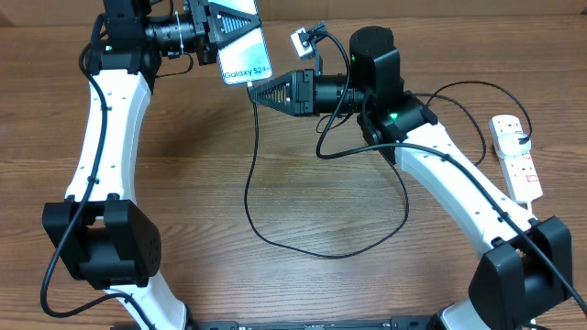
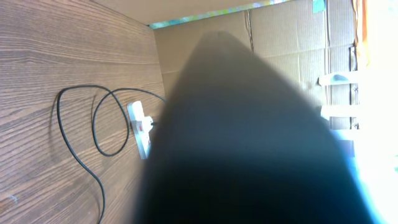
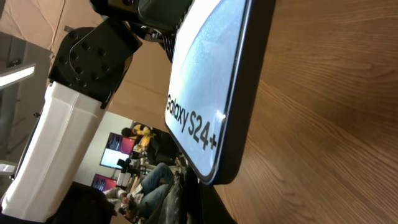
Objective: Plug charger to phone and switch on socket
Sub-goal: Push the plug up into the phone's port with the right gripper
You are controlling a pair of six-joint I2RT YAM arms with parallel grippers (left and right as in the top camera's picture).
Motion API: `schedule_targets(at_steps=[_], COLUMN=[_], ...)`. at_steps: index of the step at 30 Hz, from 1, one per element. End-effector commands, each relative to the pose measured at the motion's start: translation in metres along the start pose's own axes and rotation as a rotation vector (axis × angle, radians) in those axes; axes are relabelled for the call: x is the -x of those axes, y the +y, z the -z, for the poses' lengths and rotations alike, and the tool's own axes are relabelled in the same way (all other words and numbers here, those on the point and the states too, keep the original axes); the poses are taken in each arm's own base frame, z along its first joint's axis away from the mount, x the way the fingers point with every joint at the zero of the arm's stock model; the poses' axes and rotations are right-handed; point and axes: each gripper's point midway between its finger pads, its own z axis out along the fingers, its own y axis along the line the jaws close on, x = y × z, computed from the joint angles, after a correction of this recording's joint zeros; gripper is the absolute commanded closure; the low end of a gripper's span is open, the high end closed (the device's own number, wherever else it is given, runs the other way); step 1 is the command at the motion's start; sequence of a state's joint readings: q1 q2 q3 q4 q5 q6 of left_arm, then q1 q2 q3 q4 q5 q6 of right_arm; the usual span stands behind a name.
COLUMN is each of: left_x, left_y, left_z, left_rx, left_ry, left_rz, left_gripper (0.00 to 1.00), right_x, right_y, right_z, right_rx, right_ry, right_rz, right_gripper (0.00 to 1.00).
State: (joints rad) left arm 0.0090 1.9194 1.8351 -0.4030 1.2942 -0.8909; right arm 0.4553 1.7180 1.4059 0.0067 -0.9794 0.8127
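Left gripper (image 1: 227, 37): it is clenched on the phone (image 1: 246, 62), which is held up above the table (image 1: 183, 192) at the far edge of the overhead view.
Phone: it is seen screen-up from above, with the "Galaxy S24" text at its lower end. In the right wrist view the phone (image 3: 205, 93) is shown close up and tilted, its black edge turned toward the camera.
Right gripper (image 1: 260, 90): it is closed and pointed left, with its tip brought just beside the lower corner of the phone. The charger (image 1: 247, 192) is seen emerging from that tip, so its end is taken to be gripped there.
Connector: whether it is seated in the phone cannot be told, since the tip is hidden by the fingers.
Charger: the black cable is hung down from the right gripper, laid in a wide loop on the wood and run back under the right arm toward the socket (image 1: 516, 158).
Socket: the white strip is laid at the right edge of the table, well apart from the phone. The cable's far end is seen reaching its upper part; the position of the switches cannot be made out.
Left wrist view: most of it is filled by a dark blurred shape; beside it the socket (image 2: 140, 127) and loops of the charger (image 2: 94, 127) are seen on the table.
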Motion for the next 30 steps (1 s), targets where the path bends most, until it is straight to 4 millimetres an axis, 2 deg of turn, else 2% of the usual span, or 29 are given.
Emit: schedule_targets(at_steps=[1,10,18,30], left_x=[-0.011,-0.013,-0.018,-0.034], left_y=[-0.018,-0.019,-0.022,-0.035], left_z=[0.001,-0.001,-0.004,-0.001], left_rx=[-0.045,-0.050,-0.064,-0.144], left_ry=[0.048,0.057,0.081,0.174], left_rz=[-0.028,-0.032,-0.049,-0.083], left_gripper=[0.96,0.96,0.96,0.96], right_x=[0.016,0.024,0.035,0.033], right_y=[-0.005,-0.010,-0.001,-0.002], right_z=[0.003,0.004,0.005,0.016], right_rx=[-0.040,-0.069,-0.043,-0.021], right_ry=[-0.076,-0.124,-0.169,-0.122], right_rz=[-0.029,-0.068,-0.048,0.038], right_gripper=[0.96,0.96,0.96,0.96])
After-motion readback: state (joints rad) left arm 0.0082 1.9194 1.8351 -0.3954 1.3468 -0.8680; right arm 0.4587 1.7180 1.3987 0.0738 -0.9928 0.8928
